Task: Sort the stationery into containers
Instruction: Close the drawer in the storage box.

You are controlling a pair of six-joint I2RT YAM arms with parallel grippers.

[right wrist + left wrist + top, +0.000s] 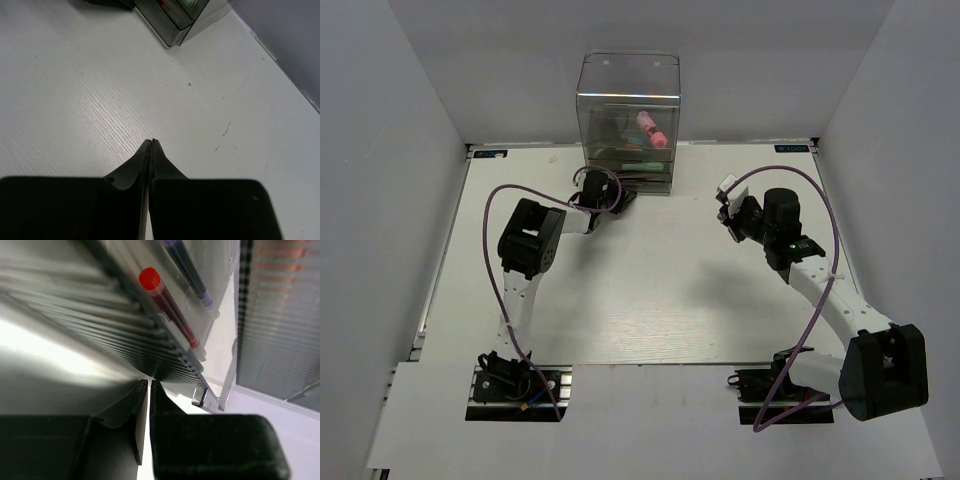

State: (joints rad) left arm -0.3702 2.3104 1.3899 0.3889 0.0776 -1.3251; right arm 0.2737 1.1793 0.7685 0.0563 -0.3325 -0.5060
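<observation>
**Both arms out, both grippers closed**

The left arm (532,240) climbs from its base at the near left, folds at a raised black elbow, and sends its forearm forward and to the right. The left gripper (149,382) is out at the far end of that reach. In the wrist view its two dark fingers are drawn together, with only a hairline gap between the tips and nothing held.

The right arm (830,295) rises from the near right and angles forward and inward, wrist lifted and turned left. The right gripper (152,141) points down and ahead, fingers pressed flat against each other, nothing between them. The two grippers are well apart.
</observation>
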